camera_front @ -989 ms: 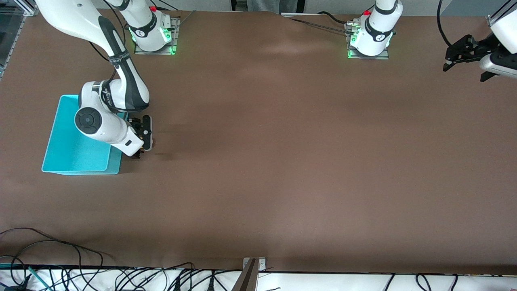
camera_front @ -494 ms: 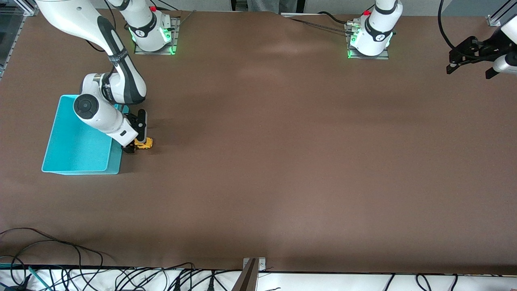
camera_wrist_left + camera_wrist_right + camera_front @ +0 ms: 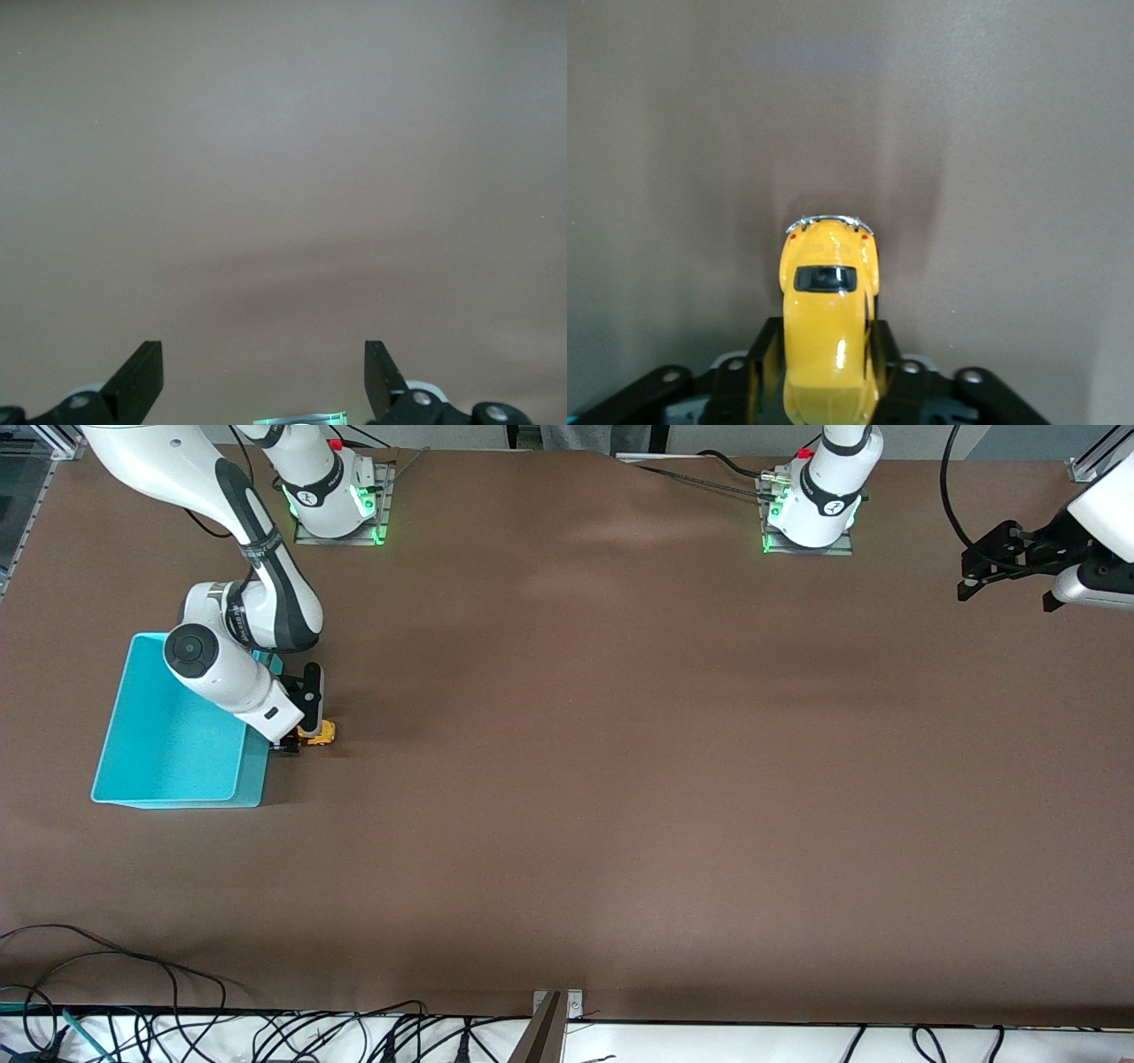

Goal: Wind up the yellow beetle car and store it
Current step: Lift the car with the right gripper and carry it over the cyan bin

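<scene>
Right hand (image 3: pixel 297 742): down at the bench just beside the turquoise bin, its fingers (image 3: pixel 764 354) pinched onto the sides of the yellow beetle car
Yellow beetle car (image 3: pixel 318 732): held between the right hand's fingers, low at the brown bench, beside the bin's wall that faces the middle of the bench; in the right wrist view the car (image 3: pixel 828 328) shows its rounded roof, a dark window and a chrome bumper, pointing away from the hand
Turquoise bin (image 3: pixel 142 779): open-topped, standing toward the right arm's end of the bench, partly covered by the right arm's white wrist; the car is outside it
Left hand (image 3: pixel 1005 567): hanging in the air over the left arm's end of the bench, well apart from the car and the bin, fingers (image 3: pixel 142 376) spread wide with nothing between them; this arm is waiting
Bench (image 3: pixel 620 779): brown surface, with black cables trailing along the edge nearest the front camera
</scene>
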Controlling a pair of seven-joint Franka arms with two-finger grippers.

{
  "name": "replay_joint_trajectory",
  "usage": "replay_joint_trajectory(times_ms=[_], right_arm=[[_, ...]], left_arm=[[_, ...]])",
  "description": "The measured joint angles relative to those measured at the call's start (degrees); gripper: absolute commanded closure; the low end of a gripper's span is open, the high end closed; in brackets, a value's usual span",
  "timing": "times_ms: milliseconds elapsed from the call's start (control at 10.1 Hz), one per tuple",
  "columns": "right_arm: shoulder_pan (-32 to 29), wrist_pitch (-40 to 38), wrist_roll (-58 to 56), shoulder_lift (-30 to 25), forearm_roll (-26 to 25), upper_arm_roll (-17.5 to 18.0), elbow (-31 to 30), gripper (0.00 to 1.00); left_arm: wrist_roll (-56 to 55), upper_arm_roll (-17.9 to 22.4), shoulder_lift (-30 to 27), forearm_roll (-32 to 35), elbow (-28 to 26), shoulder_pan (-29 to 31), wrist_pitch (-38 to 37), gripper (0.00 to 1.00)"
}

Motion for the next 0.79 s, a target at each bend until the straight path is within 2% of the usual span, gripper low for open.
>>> replay_joint_trajectory(times_ms=[297, 494, 791], right_arm=[[0.08, 0.12, -0.01, -0.44, 0.00, 0.38, -0.08, 1.00], [0.37, -1.42, 0.39, -2.97, 0.00, 1.71, 0.55, 1.00], [0.79, -13.86, 2.72, -6.38, 0.00, 3.37, 6.94, 1.00]], left_arm=[[0.00, 0.24, 0.25, 0.00, 0.02, -0.02, -0.04, 0.00], [-0.05, 0.32, 0.26, 0.00, 0.03, -0.02, -0.04, 0.00], [-0.10, 0.51, 0.61, 0.00, 0.02, -0.01, -0.41, 0.00]])
